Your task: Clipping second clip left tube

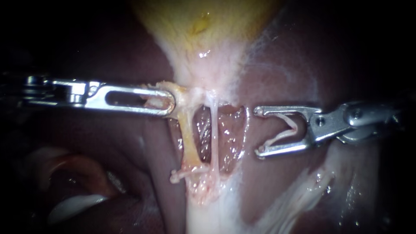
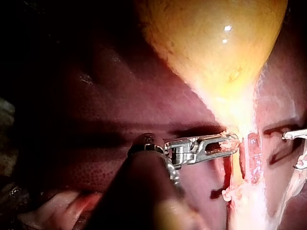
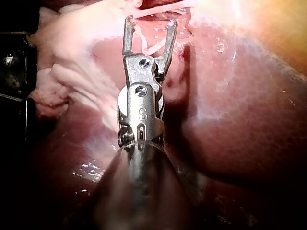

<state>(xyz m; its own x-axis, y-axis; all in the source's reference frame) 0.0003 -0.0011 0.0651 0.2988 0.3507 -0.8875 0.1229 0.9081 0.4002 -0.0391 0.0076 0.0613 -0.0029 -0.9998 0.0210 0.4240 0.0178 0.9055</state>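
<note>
Yellow, waxy gallbladder (image 1: 203, 26) at the top of the endoscope view, narrowing to a pale, fibrous neck. Dark maroon liver (image 1: 277, 73) on both sides, smooth and wet, veiled by a whitish film to the right of the neck. Below the neck, 2 strands across a glistening red window: the left tube (image 1: 188, 138), thicker and yellowish, and the right tube (image 1: 213, 134), white and thread-thin. Across the left tube's lower end, a pale seated clip (image 1: 187, 172) with a knobbed tip.

Left instrument (image 1: 170, 104): bright steel, slotted jaws clamped on the tissue at the left tube's upper end, just under the neck. Right instrument (image 1: 259, 131): jaws spread wide like a fork, carrying a pale V-shaped loaded clip (image 1: 286, 129) with its 2 legs against both jaws. Well to the right of both tubes, touching neither.

Only in the left wrist view: the full rounded bulb of the gallbladder (image 2: 216, 52), glossy amber, and fine stippling on the liver (image 2: 96, 163) beside the left instrument (image 2: 234, 143).

In the right wrist view: hinge pins and layered steel plates behind the jaws of the right instrument (image 3: 149, 21), the loaded clip (image 3: 151, 47) curled between them, and lumpy pale pink fatty tissue (image 3: 57, 81) beside the jaws. Tubes hard to make out there.
</note>
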